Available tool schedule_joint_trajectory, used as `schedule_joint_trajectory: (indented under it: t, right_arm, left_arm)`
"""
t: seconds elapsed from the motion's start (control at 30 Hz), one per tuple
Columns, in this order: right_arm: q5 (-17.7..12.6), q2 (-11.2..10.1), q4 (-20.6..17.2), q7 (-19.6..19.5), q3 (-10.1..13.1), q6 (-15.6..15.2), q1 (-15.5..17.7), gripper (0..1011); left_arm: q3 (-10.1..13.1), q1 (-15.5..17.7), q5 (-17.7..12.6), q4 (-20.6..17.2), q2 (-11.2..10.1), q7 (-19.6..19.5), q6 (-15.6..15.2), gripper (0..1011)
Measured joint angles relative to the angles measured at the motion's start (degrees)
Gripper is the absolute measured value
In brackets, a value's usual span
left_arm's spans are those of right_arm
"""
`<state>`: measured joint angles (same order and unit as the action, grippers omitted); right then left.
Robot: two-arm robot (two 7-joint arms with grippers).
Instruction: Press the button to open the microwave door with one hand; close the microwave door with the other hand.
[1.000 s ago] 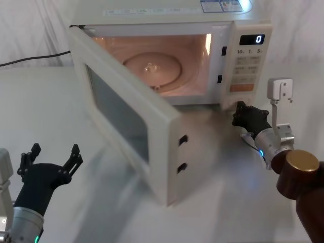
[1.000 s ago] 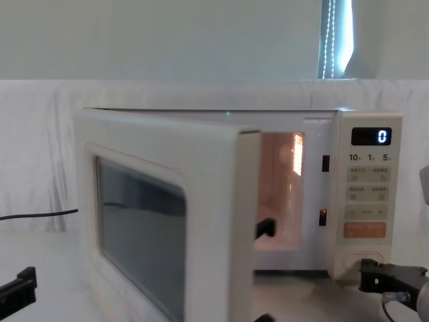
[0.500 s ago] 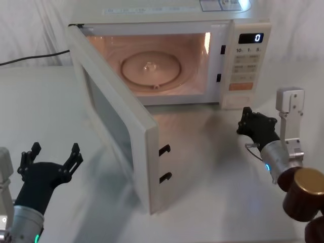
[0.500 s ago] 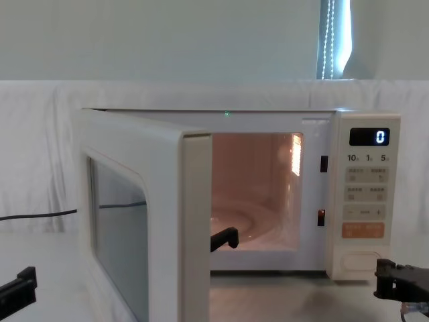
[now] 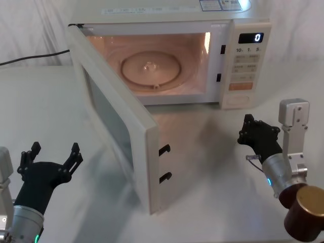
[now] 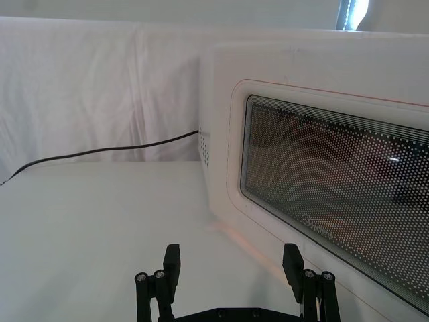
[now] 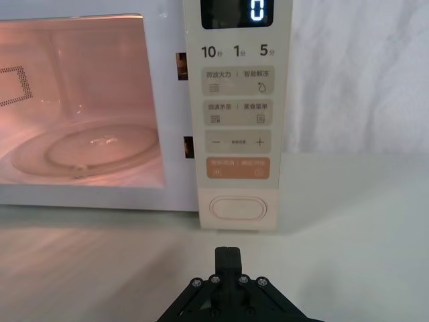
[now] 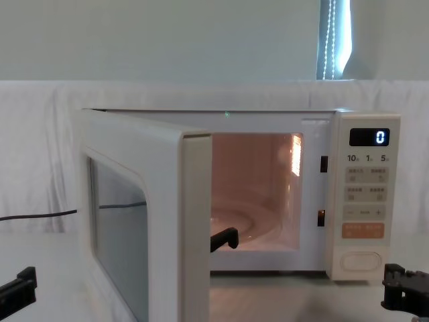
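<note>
Microwave door [image 5: 126, 121]: cream-white frame, dark window [image 6: 335, 181] with fine dotted mesh pattern
Cavity [image 5: 162, 63]: lit warm pinkish-orange
Control panel [image 7: 238, 114]: cream, black display with white "0" [image 7: 258, 10]
Orange rectangular key [image 7: 237, 168]; button [image 7: 237, 208] plain cream, unmarked
Left gripper [image 5: 49, 163]: black fingers [image 6: 171, 263], green light at wrist
Right gripper [image 5: 257, 134]: black, silver wrist, glossy brown arm segment [image 5: 306, 215]
Surface [image 5: 45, 106]: white; black cable [image 6: 100, 151] against white cloth backdrop
</note>
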<state>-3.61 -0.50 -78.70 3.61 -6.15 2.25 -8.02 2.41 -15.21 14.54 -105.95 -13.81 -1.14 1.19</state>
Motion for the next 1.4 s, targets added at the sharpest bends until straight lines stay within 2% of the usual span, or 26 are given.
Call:
schedule_joint_trajectory:
  t: [0.63, 0.97, 1.4]
  right_arm:
    - [1.0, 1.8, -4.2, -2.6, 1.2, 1.8, 5.3, 0]
    - [1.2, 2.9, -3.4, -3.2, 2.1, 3.1, 5.0, 0]
    - [1.5, 3.2, -2.9, -3.3, 2.5, 3.6, 4.5, 0]
  left_arm:
    - [0.0, 0.0, 0.0, 0.0, 0.0, 0.0, 0.0, 1001]
    - [0.0, 0.0, 0.0, 0.0, 0.0, 0.0, 0.0, 1001]
    - [0.0, 0.0, 0.0, 0.0, 0.0, 0.0, 0.0, 1001]
